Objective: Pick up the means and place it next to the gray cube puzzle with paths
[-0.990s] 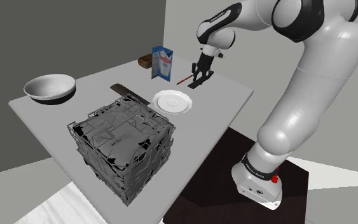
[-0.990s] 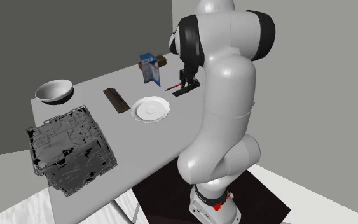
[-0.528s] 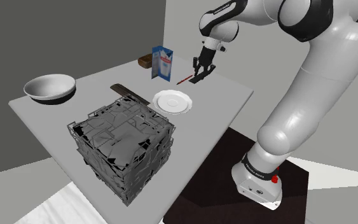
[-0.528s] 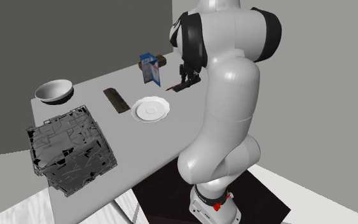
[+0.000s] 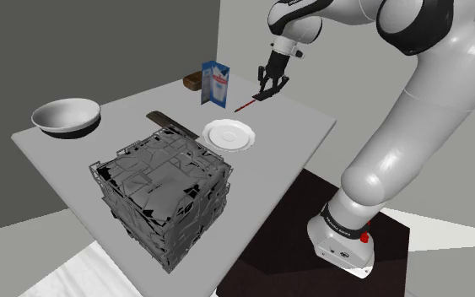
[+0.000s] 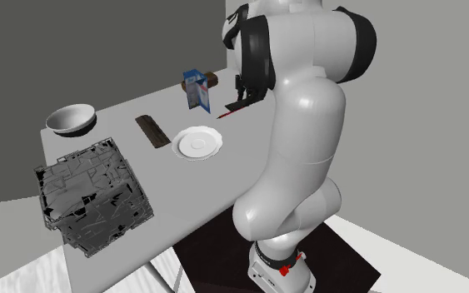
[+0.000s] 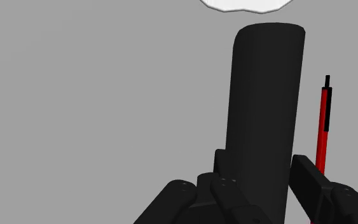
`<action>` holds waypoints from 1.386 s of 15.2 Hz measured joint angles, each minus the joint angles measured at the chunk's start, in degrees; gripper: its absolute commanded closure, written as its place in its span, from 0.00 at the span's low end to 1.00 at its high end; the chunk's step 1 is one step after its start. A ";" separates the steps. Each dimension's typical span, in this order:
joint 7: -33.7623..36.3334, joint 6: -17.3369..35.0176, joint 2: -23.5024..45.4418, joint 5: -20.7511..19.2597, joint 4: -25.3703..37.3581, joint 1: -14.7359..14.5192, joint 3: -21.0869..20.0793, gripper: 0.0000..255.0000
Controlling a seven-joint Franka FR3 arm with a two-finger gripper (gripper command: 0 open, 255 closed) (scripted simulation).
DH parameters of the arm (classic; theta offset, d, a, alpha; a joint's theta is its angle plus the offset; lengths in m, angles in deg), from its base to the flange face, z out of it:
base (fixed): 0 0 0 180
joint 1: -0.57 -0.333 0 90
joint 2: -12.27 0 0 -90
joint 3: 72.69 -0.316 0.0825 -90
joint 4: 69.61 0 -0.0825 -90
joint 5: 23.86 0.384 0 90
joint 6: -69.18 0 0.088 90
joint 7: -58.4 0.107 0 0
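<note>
End effector is clenched on the black bar. In the wrist view the fingers clasp its near end on both sides.

- Handling (judgement): the black bar looks rigid and light, with a smooth face and one rounded end, so possibly slippery. Material can't be told.
- Grip: the hold sits at one end, and most of the length runs out past the fingertips. That free length could lever or pivot on fast moves. A mid-length hold across the narrow width would be steadier.
- Position: the bar is clear of the desk, up over its far side. It sits just beside the blue-and-white carton in the shoulder view.
- Relative to the end effector: it lies between the fingers, in line with them, and points towards the white plate.
- The red pen lies on the desk below and beside the bar. It runs roughly parallel and is not touched.
- The gray cube puzzle is well apart, at the shoulder view's lower left, with the plate between.
</note>
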 measured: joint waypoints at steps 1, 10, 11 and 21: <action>0.34 -0.68 -0.33 -0.15 0.42 -0.07 -0.04 1.00; 1.98 -7.16 -1.98 -1.07 5.50 -0.05 0.03 1.00; 2.09 -8.02 -2.21 -1.20 6.13 0.01 0.09 1.00; 3.51 -15.32 -2.92 -1.67 12.87 0.14 0.22 1.00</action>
